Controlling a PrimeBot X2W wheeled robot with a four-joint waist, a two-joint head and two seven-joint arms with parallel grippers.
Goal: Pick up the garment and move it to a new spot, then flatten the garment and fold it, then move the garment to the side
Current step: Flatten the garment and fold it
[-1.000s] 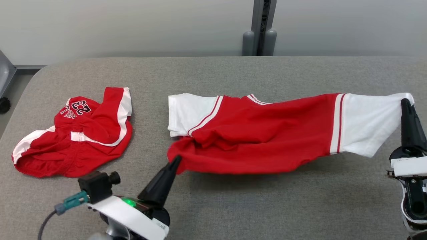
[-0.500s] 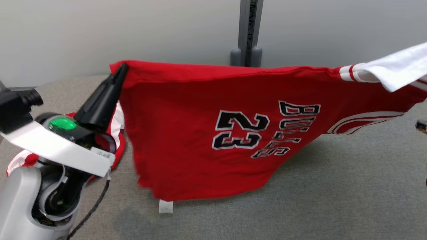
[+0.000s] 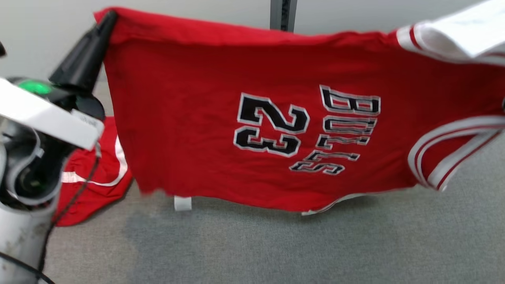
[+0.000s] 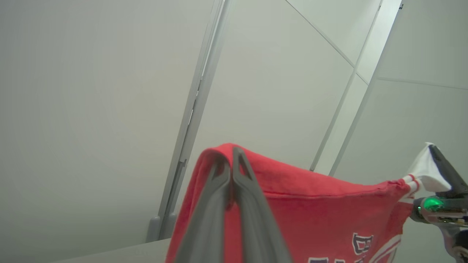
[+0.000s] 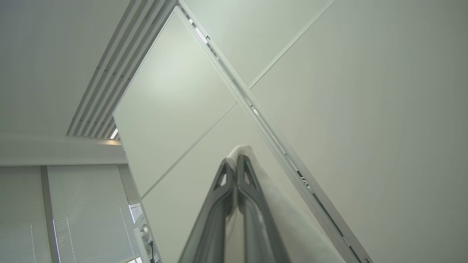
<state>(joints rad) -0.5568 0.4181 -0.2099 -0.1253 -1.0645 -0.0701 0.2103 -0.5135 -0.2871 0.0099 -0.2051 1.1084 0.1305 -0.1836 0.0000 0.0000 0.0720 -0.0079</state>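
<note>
The red jersey hangs spread across the middle of the head view above the grey table. The left gripper, at the upper left of the frame, is pinched tight on a red corner, and the right gripper is clamped on white sleeve cloth. This looks like the carry to a new spot; through the blur the lower edge seems just off the table. Next, both grips should probably hold the top edge taut while lowering it clear of the red shorts at lower left.
</note>
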